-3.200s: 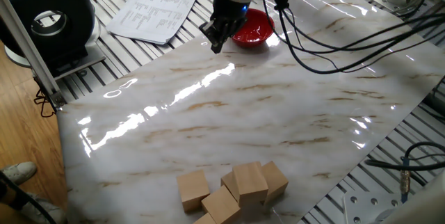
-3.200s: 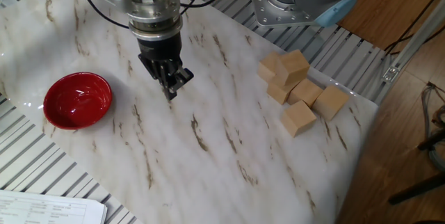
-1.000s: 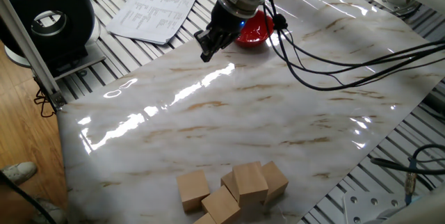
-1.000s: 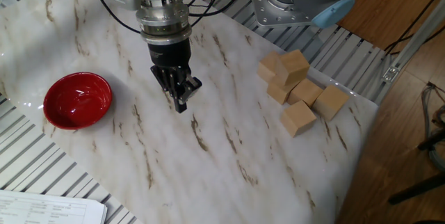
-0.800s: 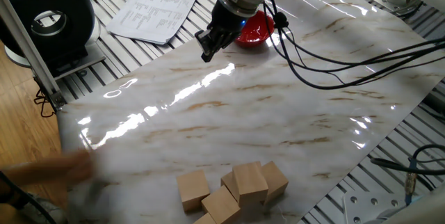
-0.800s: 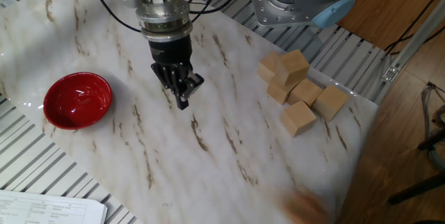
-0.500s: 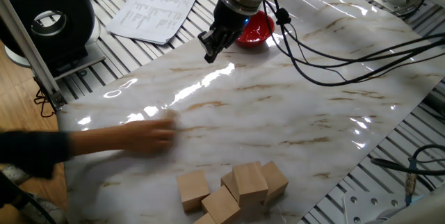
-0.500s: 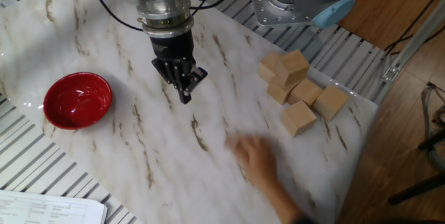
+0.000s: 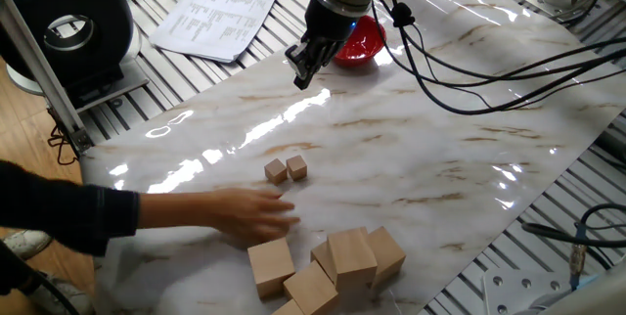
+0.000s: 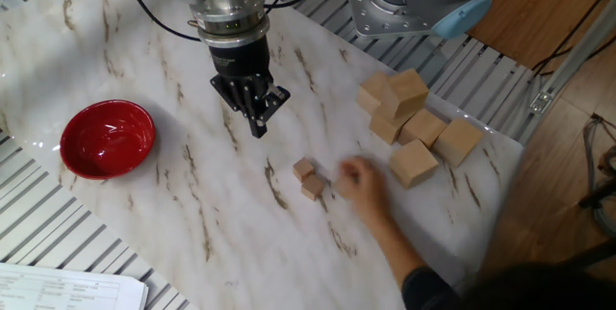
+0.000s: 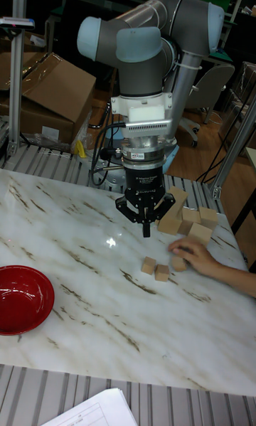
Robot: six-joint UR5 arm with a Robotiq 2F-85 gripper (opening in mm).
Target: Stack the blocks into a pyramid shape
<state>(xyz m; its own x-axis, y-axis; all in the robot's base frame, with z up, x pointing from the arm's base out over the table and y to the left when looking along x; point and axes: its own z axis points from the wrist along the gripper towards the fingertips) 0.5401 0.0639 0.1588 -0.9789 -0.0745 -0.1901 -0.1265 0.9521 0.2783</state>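
Two small tan blocks [image 9: 276,170] [image 9: 296,166] lie side by side on the marble table top [image 9: 411,158]. They also show in the other fixed view [image 10: 304,168] [image 10: 313,187] and the tall view [image 11: 148,266] [image 11: 163,273]. In the tall view a third small block [image 11: 178,262] sits at a person's fingertips. My gripper [image 9: 301,75] [image 10: 256,129] [image 11: 146,231] hangs above the table, well back from the blocks, pointing down. Its fingers are shut with nothing between them.
A person's hand [image 9: 254,215] [image 10: 361,183] [image 11: 195,254] reaches in beside the small blocks. A cluster of much larger wood cubes [image 9: 333,261] [image 10: 414,122] sits at the table edge. A red bowl [image 9: 360,43] [image 10: 107,138] stands behind the gripper. Papers [image 9: 217,10] lie off the table top.
A person's arm has reached in over the table and small blocks now lie on the marble where there were none. My gripper has drifted slightly and stays shut.
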